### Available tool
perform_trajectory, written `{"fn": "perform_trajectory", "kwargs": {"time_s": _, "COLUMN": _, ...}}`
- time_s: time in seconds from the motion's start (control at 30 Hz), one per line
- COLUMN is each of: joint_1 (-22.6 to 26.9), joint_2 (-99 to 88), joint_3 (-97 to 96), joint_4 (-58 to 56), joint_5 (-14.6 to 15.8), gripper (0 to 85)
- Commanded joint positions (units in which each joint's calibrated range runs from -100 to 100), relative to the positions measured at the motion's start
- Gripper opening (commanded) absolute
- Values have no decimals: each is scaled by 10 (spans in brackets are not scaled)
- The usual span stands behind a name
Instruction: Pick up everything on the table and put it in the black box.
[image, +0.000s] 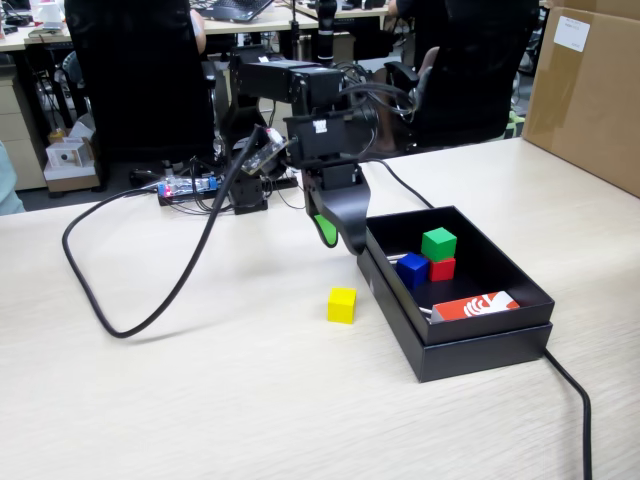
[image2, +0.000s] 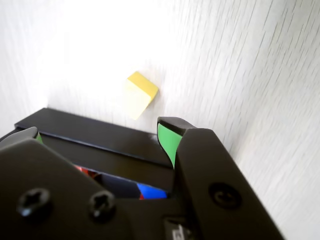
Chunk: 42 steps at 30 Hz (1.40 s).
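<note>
Black box (image: 480, 345) sits nearest in the fixed view; the yellow cube (image: 341, 305) lies on the table below and just left of the gripper (image: 340, 236). Looks light and rigid, best pinched across flat sides. Arm's hunched over, pointing down. Wrist view: jaws spread, empty, cube (image2: 139, 94) ahead beyond the box wall.

Office, desks (image: 250, 18) behind the table, black office chairs (image: 135, 75), laptop (image: 235, 10), cardboard box (image: 585, 90)
</note>
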Motion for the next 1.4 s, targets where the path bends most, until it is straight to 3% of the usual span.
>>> {"fn": "perform_trajectory", "kwargs": {"time_s": 0.0, "joint_1": -3, "joint_2": 17, "joint_3": 13, "joint_4": 3, "joint_5": 3, "gripper": 471}}
{"fn": "perform_trajectory", "kwargs": {"time_s": 0.37, "joint_1": 0, "joint_2": 168, "joint_3": 48, "joint_4": 6, "joint_5": 26, "gripper": 469}}
{"fn": "perform_trajectory", "kwargs": {"time_s": 0.53, "joint_1": 0, "joint_2": 231, "joint_3": 85, "joint_4": 5, "joint_5": 25, "gripper": 419}}
{"fn": "perform_trajectory", "kwargs": {"time_s": 0.7, "joint_1": 0, "joint_2": 239, "joint_3": 101, "joint_4": 6, "joint_5": 32, "gripper": 166}}
{"fn": "perform_trajectory", "kwargs": {"time_s": 0.77, "joint_1": -1, "joint_2": 238, "joint_3": 109, "joint_4": 6, "joint_5": 32, "gripper": 106}}
{"fn": "perform_trajectory", "kwargs": {"time_s": 1.13, "joint_1": -5, "joint_2": -3, "joint_3": 99, "joint_4": 1, "joint_5": 9, "gripper": 104}}
{"fn": "perform_trajectory", "kwargs": {"time_s": 1.37, "joint_1": 54, "joint_2": -68, "joint_3": 152, "joint_4": 1, "joint_5": 4, "gripper": 104}}
